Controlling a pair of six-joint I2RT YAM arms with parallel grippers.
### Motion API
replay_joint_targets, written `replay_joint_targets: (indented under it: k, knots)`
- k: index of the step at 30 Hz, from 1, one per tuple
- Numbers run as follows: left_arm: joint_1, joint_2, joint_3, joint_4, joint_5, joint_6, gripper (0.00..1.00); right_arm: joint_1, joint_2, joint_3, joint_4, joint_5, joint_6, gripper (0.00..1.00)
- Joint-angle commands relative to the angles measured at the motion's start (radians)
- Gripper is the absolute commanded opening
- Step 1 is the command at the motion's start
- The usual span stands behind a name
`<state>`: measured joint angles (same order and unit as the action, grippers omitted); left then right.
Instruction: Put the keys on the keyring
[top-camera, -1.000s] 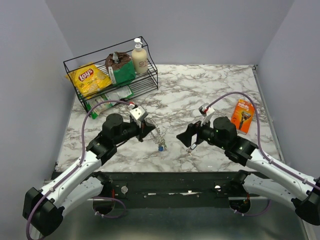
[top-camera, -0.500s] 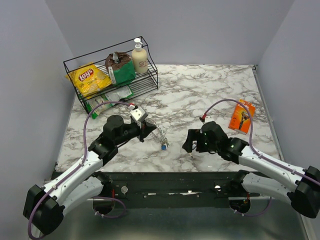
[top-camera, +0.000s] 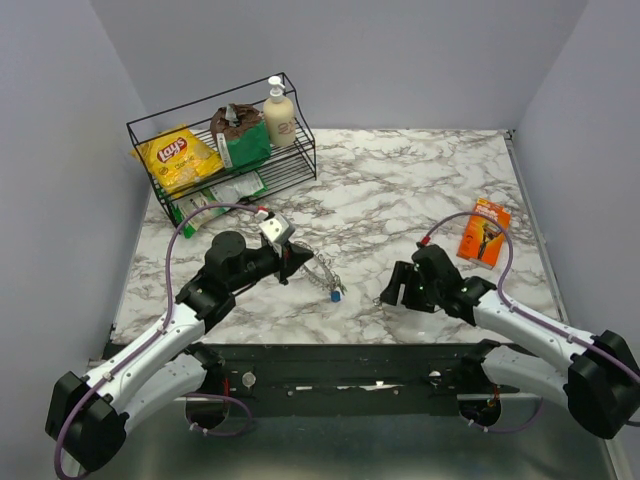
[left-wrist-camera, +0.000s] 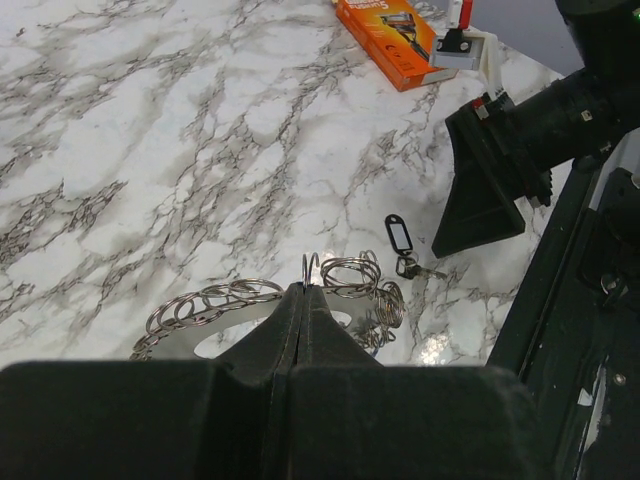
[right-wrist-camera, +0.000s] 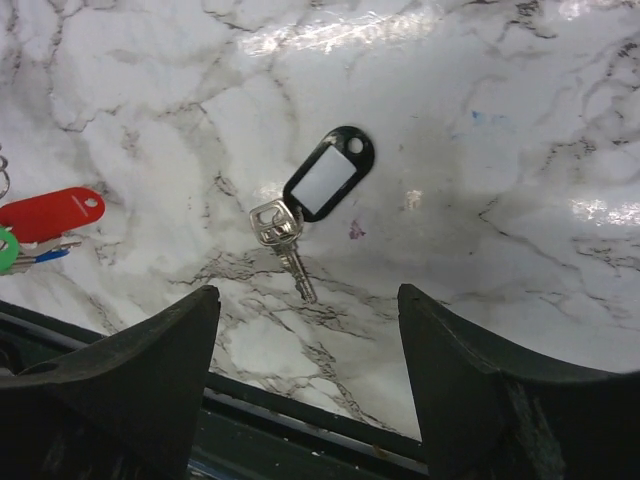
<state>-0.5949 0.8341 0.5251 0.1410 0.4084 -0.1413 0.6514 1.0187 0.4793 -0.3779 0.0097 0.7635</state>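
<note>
Left tool clenched on silvery coiled metal keyring, right tool spread open above black-tagged silver key on marble tabletop

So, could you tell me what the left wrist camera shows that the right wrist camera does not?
Only the left wrist view: the left gripper shut on the keyring, and an orange razor pack at the top of the picture. Only the right wrist view: a red tag and a green tag at its left edge. Both: the black-tagged key lying on the marble table, and the right gripper, open, close to that key.
</note>
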Motion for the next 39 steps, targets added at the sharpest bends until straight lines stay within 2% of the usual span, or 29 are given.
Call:
replay_joint_targets:
  k: [1, 6, 7, 9, 27, 31, 39]
  knots:
    - [-0.006, -0.018, 0.004, 0.057, 0.027, -0.011, 0.00, -0.061, 0.017, -0.031, 0.086, -0.125, 0.014, 0.77]
    - [-0.009, -0.013, 0.013, 0.048, 0.030, -0.014, 0.00, -0.085, 0.072, -0.031, 0.142, -0.204, 0.020, 0.68]
    - [-0.011, -0.015, 0.015, 0.046, 0.032, -0.012, 0.00, -0.093, 0.084, -0.033, 0.152, -0.215, 0.023, 0.57]
    - [-0.013, -0.012, 0.026, 0.031, 0.038, -0.014, 0.00, -0.102, 0.101, -0.039, 0.177, -0.244, 0.034, 0.46]
    - [-0.025, 0.008, 0.039, 0.017, 0.041, -0.006, 0.00, -0.156, 0.193, -0.033, 0.211, -0.269, 0.030, 0.43]
    - [-0.029, 0.007, 0.044, 0.012, 0.043, -0.006, 0.00, -0.162, 0.213, -0.030, 0.226, -0.280, 0.026, 0.33]
    - [-0.032, 0.007, 0.044, 0.009, 0.038, -0.003, 0.00, -0.165, 0.230, -0.022, 0.235, -0.286, 0.022, 0.33]
